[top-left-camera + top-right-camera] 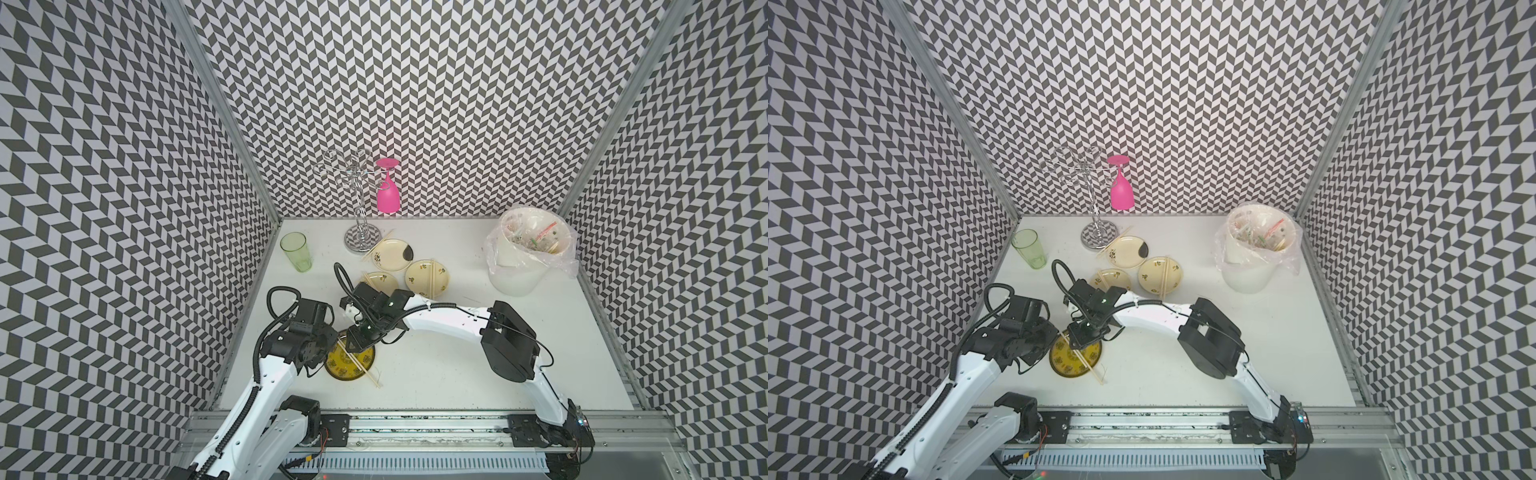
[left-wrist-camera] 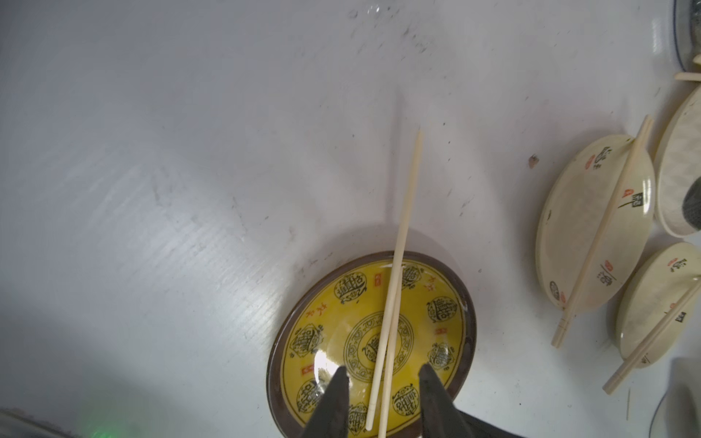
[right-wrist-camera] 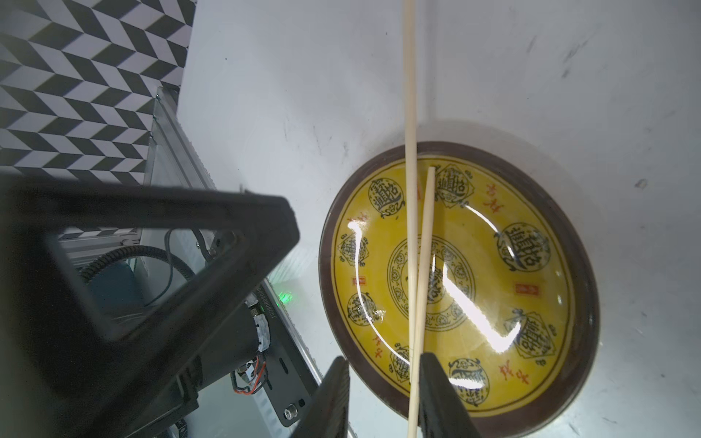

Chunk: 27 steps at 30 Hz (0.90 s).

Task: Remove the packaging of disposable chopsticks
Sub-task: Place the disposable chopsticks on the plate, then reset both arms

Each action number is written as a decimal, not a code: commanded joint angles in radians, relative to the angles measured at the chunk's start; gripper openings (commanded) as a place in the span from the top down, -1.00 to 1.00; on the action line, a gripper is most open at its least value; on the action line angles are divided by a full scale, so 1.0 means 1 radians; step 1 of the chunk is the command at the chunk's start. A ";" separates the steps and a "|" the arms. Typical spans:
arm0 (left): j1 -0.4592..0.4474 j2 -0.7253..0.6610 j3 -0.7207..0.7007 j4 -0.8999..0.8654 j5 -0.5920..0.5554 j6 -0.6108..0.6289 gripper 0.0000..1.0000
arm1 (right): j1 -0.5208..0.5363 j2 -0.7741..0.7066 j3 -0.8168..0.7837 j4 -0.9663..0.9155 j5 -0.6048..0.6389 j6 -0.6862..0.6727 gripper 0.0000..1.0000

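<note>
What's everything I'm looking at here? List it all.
yellow plate: 1, yellow, brown rim, front left
cream plates: 3, cream, clustered mid-table
chopsticks: 4 pairs, pale wood, one per plate
tumbler: 1, green, back left
goblet: 1, pink, hanging upside down from rack
rack: 1, silver, back
bin: 1, white, clear liner, back right
wrappers: several, mostly clear, inside bin
table: 1, white, under everything
left gripper: 1, black, open over yellow plate
right gripper: 1, black, open over yellow plate

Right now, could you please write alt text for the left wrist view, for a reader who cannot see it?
Two bare chopsticks lie across a yellow plate on a white table, their ends between the tips of the open left gripper.
</note>
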 commanded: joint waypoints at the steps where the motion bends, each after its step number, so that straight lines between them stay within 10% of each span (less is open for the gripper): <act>1: 0.041 0.020 0.043 0.063 -0.058 0.107 0.33 | -0.001 -0.057 -0.025 0.036 0.020 0.008 0.36; 13: 0.057 -0.056 0.157 0.514 -0.170 0.462 0.09 | -0.055 -0.391 -0.238 0.176 0.199 -0.031 0.37; 20: 0.056 -0.185 -0.119 1.199 -0.385 0.668 -0.11 | -0.118 -0.880 -0.639 0.535 0.713 -0.151 0.33; 27: 0.058 -0.138 -0.316 1.530 -0.542 0.983 -0.15 | -0.215 -1.314 -1.048 0.863 1.084 -0.405 -0.11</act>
